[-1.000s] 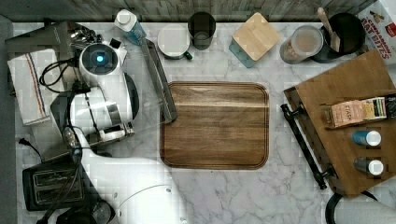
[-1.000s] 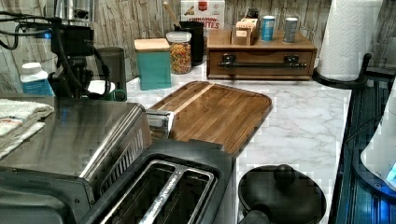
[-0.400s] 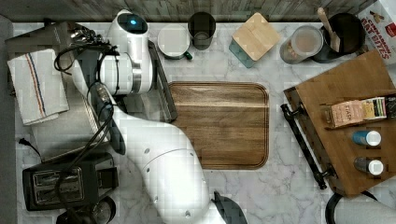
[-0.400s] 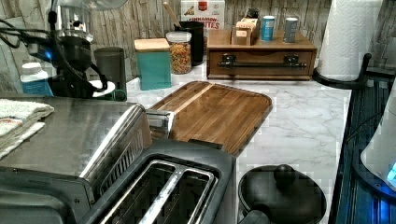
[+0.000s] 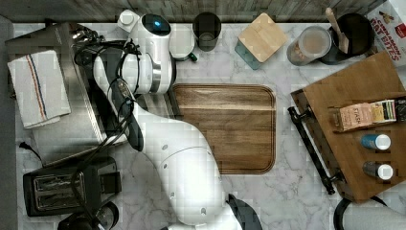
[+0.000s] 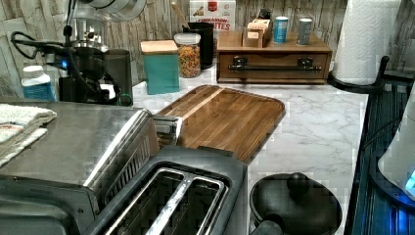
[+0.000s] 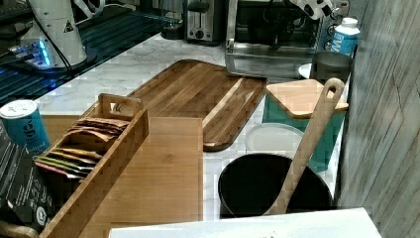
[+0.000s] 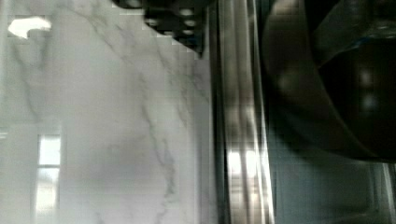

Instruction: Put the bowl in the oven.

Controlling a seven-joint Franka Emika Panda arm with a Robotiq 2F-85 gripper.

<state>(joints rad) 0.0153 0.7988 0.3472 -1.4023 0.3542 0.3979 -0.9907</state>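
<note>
The stainless-steel oven stands at the top view's left with its glass door dropped open. In the wrist view the black bowl lies just past the door's steel bar handle; whether it rests on the door glass or inside the oven I cannot tell. My white arm reaches over the door's front edge. My gripper hangs above the open door, near the back wall. Marble counter lies on the other side of the handle.
A wooden cutting board lies beside the oven door. A folded towel sits on the oven; a black toaster stands next to it. A dark tumbler, teal canister, pot with spatula and wooden rack line the counter.
The arm has swung from over the oven's front toward the top view's right and top, so the wrist now sits near the back of the counter.
</note>
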